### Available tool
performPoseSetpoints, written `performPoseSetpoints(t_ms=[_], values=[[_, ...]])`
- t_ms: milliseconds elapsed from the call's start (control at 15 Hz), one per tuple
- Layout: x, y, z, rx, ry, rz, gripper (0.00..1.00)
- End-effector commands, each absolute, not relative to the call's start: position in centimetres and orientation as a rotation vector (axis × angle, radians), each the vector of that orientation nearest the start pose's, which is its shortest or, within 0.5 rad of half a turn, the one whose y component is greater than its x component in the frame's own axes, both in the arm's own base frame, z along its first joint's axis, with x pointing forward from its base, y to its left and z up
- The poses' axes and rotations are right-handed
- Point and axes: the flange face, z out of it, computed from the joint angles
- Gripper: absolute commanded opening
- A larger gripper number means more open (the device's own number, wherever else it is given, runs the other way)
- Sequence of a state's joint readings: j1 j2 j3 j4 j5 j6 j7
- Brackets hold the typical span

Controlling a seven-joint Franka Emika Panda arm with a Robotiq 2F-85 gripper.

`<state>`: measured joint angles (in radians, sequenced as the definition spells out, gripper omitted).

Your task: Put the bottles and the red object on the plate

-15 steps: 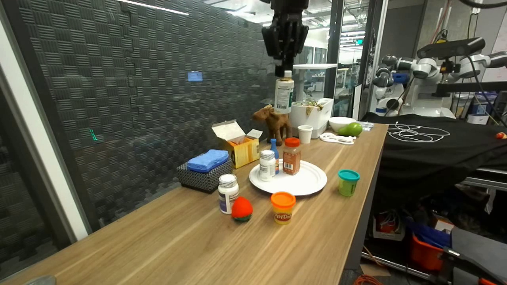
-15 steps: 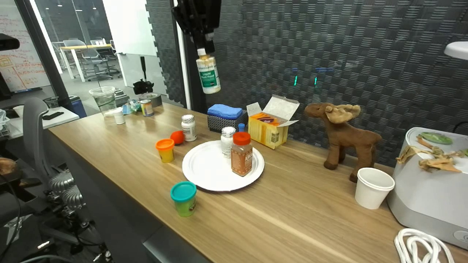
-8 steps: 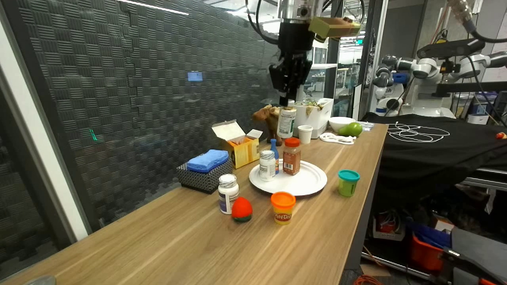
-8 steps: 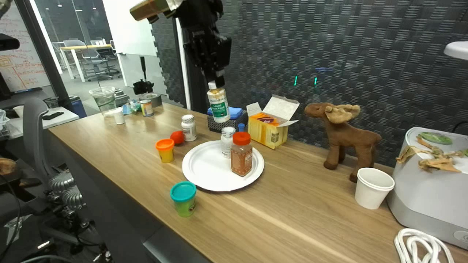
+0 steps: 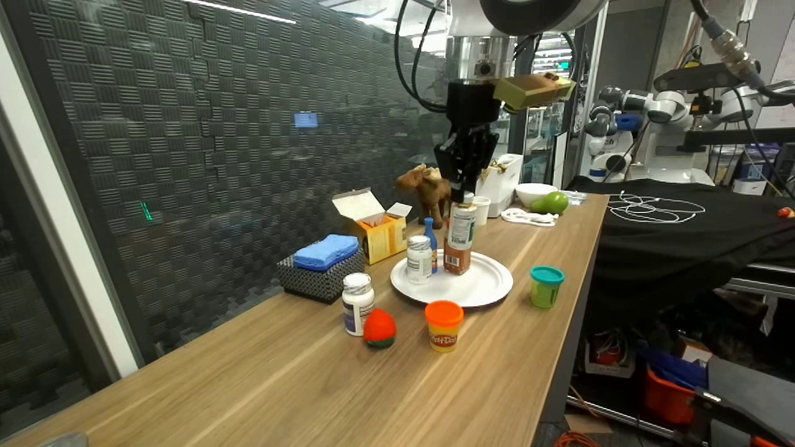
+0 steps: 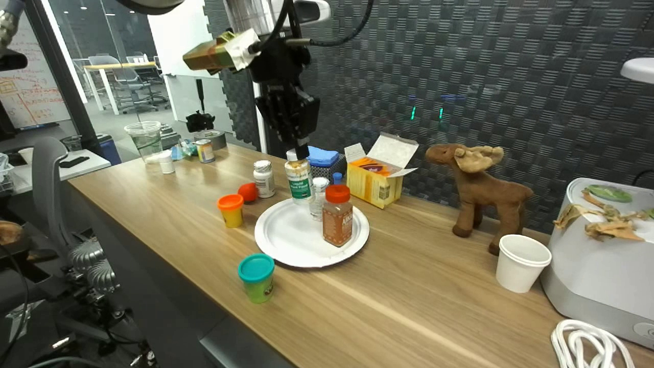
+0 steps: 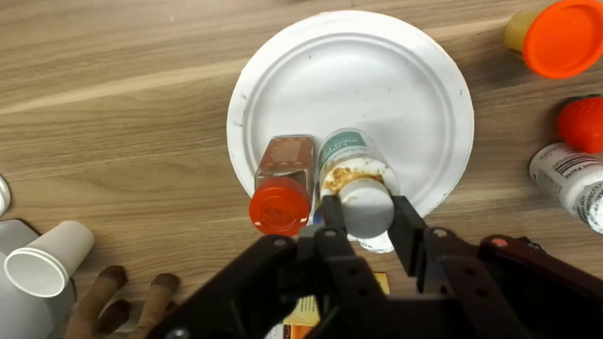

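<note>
Lowered since earlier, the gripper [image 7: 365, 207] hangs above the plate [image 7: 348, 80], its fingers pinching the plant-food bottle [image 7: 346, 155] from the top, presumably for landing base-first; three bottles [image 5: 419, 264] stand inside the plate's edge, another bottle [image 5: 358, 307] and the red object [image 5: 379, 326] outside.

Saw a wood-grain tabletop [image 5: 397, 391]. In an exterior view, with its white plate [image 5: 452, 292] as clock centre, found green tub [image 5: 546, 288] near three, orange-lidded tub [image 5: 443, 329] at six, red object [image 5: 379, 326] just beside white bottle [image 5: 358, 307] around eight, patterned box [image 5: 320, 284] at nine, yellow box [image 5: 382, 239] at ten, toy moose [image 5: 428, 194] before twelve, paper cup [image 5: 483, 211] and boxy white unit [image 5: 506, 185] at one, white cord [image 5: 526, 216] toward two.
</note>
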<state>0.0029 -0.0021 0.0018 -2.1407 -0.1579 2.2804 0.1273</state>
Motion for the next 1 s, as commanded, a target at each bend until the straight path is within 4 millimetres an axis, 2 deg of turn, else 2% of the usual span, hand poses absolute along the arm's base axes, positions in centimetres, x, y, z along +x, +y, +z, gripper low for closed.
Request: performPoseSetpoints(t_ms=[0,333,600,933], values=[[55.9,-0.3,40.9,-3.230,0.082,-0.272,0.08],[56.7,-0.2,37.8,-3.208,0.110,-0.223,0.08],[57.7,-0.9,35.8,-3.196,0.162,-0.262,0.08],[58.9,-1.6,34.7,-3.182,0.196,-0.342,0.08]])
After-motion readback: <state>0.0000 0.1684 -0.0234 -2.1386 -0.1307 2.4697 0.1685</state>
